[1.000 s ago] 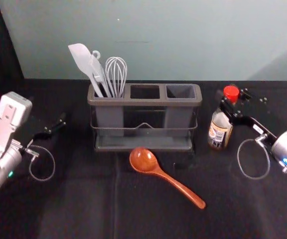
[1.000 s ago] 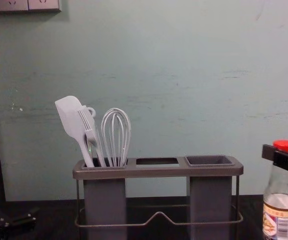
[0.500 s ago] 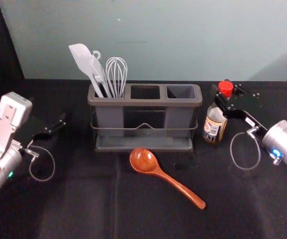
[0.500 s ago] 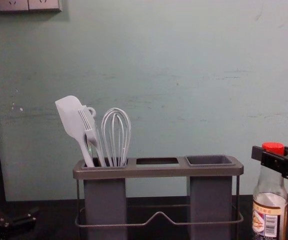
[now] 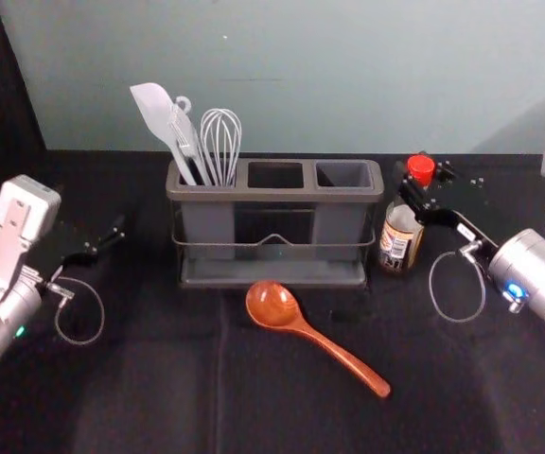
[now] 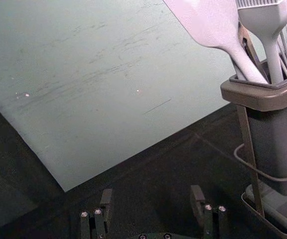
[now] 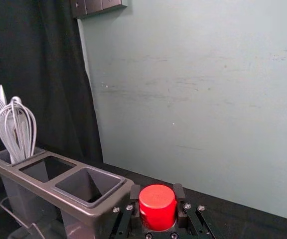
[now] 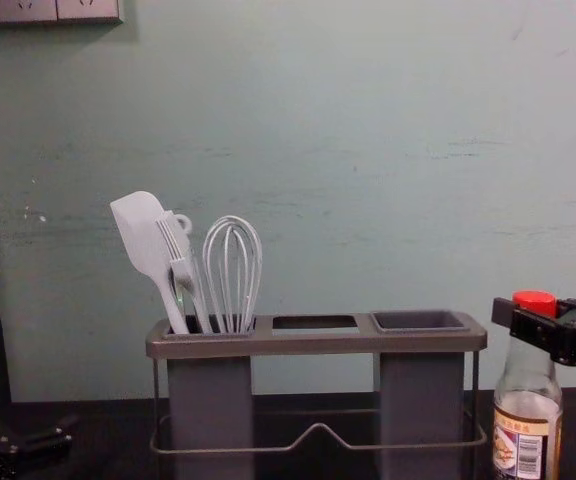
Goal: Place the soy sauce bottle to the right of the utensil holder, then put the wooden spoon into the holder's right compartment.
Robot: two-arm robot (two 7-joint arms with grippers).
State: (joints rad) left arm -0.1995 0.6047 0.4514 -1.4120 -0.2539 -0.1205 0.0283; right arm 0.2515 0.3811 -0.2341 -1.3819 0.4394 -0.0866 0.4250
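Observation:
In the head view my right gripper is shut on the neck of the soy sauce bottle, just under its red cap; the bottle is nearly upright, close beside the holder's right end. The right wrist view has the red cap between the fingers of my right gripper. Whether the bottle's base touches the table cannot be told. The grey utensil holder has its right compartment empty. The wooden spoon lies in front, bowl toward the holder. My left gripper is parked at the left; its wrist view has the gripper open.
A white spatula, a brush and a whisk stand in the holder's left compartment. Behind the black-covered table rises a pale wall. In the chest view a socket panel is on the wall.
My right gripper and the bottle have moved left, closer to the holder, and the cap sits slightly lower in the chest view. The left arm, holder and spoon have stayed put.

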